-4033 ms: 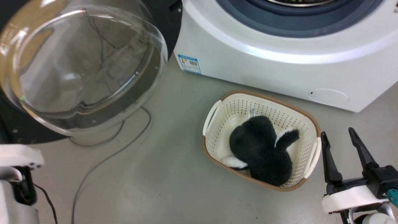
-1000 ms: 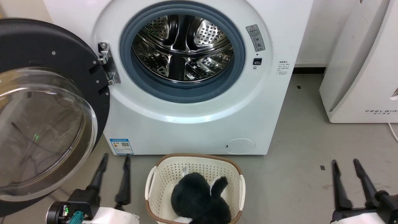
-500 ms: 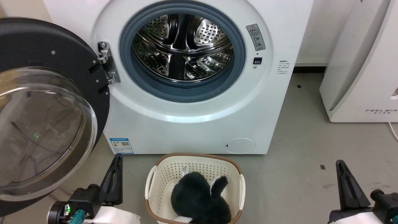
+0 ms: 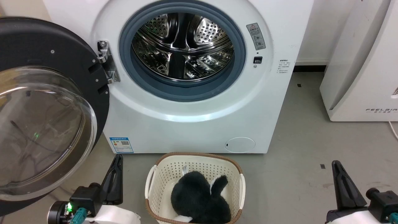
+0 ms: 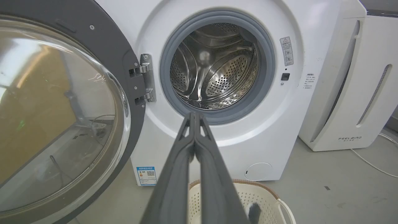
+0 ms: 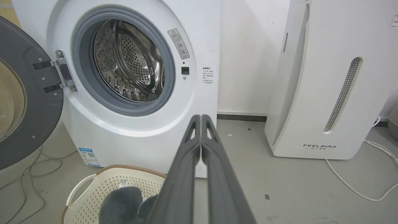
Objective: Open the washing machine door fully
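- The washing machine door (image 4: 46, 124) stands wide open at the left of the washing machine (image 4: 186, 124). It hangs upright from a metal hinge (image 4: 107, 62) on the left edge of the opening.
- The door's inner face is turned out toward the room, and its clear glass bowl bulges toward the robot. The door is round, so it has no long axis; the hinge plate runs top to bottom.
- The door frame is glossy black and dotted with small screws. The glass is smooth and picks up pale reflections.
- A grey rubber ring (image 4: 186, 91) circles the perforated steel drum (image 4: 182, 46), whose ribs shine. The white cabinet carries a blue label (image 4: 121, 145) low on its left.
- The left gripper (image 4: 118, 158) hovers low near that label, just beside the door's lower rim. Its jaws are pressed together on nothing.
- The right gripper (image 4: 335, 165) hangs over the grey floor (image 4: 295, 155), well apart from the machine. Its jaws are likewise closed and empty.
- A cream perforated basket (image 4: 199, 154) with a brown rim sits on the floor before the machine. It holds a black and white plush toy (image 4: 199, 196).
- A white appliance (image 4: 367, 62) marked FEELBIR stands to the right.
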You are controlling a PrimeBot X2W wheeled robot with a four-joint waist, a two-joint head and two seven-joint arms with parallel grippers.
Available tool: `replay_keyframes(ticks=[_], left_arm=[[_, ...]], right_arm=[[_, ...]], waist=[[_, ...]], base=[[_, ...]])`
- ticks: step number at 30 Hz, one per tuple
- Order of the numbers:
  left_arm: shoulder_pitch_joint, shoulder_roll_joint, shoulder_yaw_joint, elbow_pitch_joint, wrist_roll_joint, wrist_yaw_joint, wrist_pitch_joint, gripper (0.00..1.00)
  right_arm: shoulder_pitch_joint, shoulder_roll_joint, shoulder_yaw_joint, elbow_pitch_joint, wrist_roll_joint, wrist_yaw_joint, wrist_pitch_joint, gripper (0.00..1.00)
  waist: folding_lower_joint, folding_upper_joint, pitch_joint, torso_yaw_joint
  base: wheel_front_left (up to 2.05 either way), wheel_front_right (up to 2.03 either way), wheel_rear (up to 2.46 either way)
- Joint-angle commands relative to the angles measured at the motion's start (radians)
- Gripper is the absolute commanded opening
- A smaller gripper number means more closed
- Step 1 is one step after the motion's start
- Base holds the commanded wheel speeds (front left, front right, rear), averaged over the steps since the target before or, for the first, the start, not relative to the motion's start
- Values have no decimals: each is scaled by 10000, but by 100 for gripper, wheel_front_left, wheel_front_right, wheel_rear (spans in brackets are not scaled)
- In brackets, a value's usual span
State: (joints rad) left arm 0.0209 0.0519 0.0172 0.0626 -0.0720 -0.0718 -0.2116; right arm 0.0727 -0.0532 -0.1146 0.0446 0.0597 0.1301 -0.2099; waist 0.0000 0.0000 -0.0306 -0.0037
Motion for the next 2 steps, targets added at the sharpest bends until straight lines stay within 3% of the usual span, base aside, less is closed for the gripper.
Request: replay_keyframes(ticks=[1,2], left_arm=[[-42,0,-1,-65,64,65,53,0],[-43,0,-2,-70,71,72,74,0]], right_arm=[[-136,6,51,-79,-86,1,68,0],[-142,6,62,-83,-91,1,88,0]], waist=[[0,0,4,1],[0,0,7,1]], base=[[0,0,0],[0,0,0]])
